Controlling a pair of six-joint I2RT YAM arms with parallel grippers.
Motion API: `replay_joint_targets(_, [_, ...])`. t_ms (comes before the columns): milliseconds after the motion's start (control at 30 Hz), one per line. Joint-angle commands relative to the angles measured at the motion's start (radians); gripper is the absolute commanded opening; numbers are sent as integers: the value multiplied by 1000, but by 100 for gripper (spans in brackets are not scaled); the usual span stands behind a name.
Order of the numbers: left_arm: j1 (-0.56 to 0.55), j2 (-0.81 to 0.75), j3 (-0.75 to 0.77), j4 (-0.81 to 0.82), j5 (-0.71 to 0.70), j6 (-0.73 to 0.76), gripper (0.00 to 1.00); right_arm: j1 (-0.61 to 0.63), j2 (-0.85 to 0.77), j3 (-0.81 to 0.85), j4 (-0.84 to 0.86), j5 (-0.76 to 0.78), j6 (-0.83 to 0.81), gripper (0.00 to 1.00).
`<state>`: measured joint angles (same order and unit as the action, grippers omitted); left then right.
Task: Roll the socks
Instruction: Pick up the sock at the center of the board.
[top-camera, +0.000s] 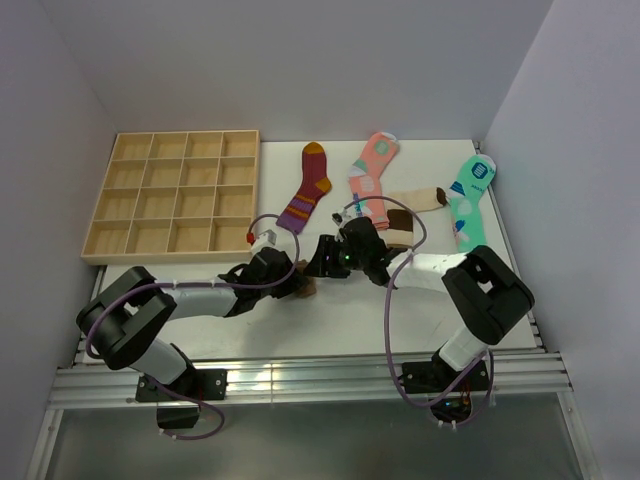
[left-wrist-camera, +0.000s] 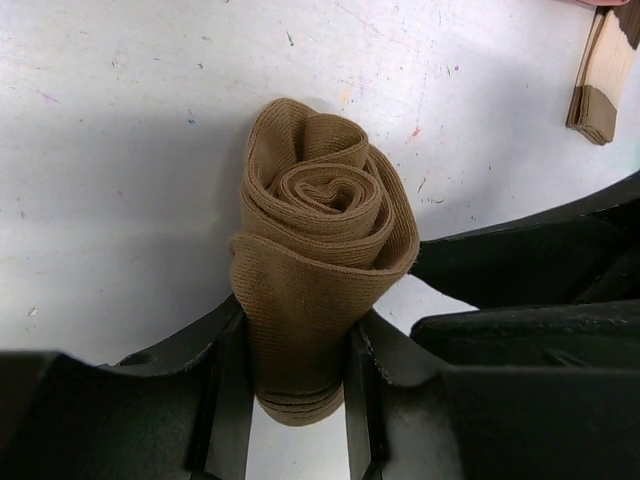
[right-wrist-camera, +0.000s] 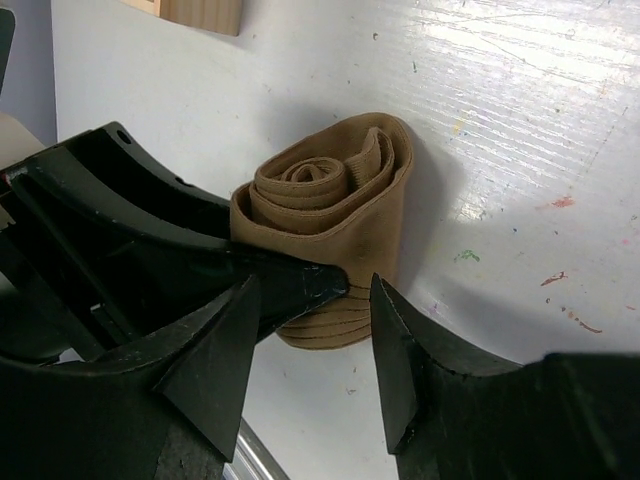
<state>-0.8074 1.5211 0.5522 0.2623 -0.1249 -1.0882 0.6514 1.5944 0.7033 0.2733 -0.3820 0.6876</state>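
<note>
1. Only the top view shows the whole layout. The left gripper and the right gripper are brought tip to tip near the middle of the white table. Only a small scrap of the rolled brown sock is seen between them.
2. In the same view the beige sock is laid flat farther back, between the pink sock and the mint-green sock. Its long axis runs roughly left to right, with a dark brown end toward the right. A maroon sock and a compartmented wooden tray are placed farther left.
3. The grip is made plain only in the left wrist view. The lower, ribbed end of the roll is pinched between the left claw's two fingers.
4. In the right wrist view the right claw's fingers are seen spread apart, with nothing pinched. A black finger of the left gripper is seen crossing beside the roll.
5. The spiral end of the roll is turned toward both wrist cameras. In the left wrist view its long axis runs from between the fingers outward. Whether it rests on the table or is lifted cannot be told.
6. A dark blue patch on the mint-green sock bears pale marks too small to be read.
</note>
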Motion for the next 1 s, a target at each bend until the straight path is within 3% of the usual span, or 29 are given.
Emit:
replay_joint_targets(0, [-4,25,0,-69,34,36,18,-7,4,22,40,15,12,56])
replay_joint_targets(167, [-4,-10,5,-89,28,43,1,-16,-80,-22,5,58,-13,55])
replay_joint_targets(533, [42,-329,78,-355,-96,97,0,-21,-448,-80,-305,273,-174,56])
replay_joint_targets(800, [250,-487,193,-558,-108,178,0,-25,-749,-4,-543,443,-241,63])
replay_joint_targets(967, [419,-475,322,-665,-81,246,0,-26,-881,45,-660,528,-261,73])
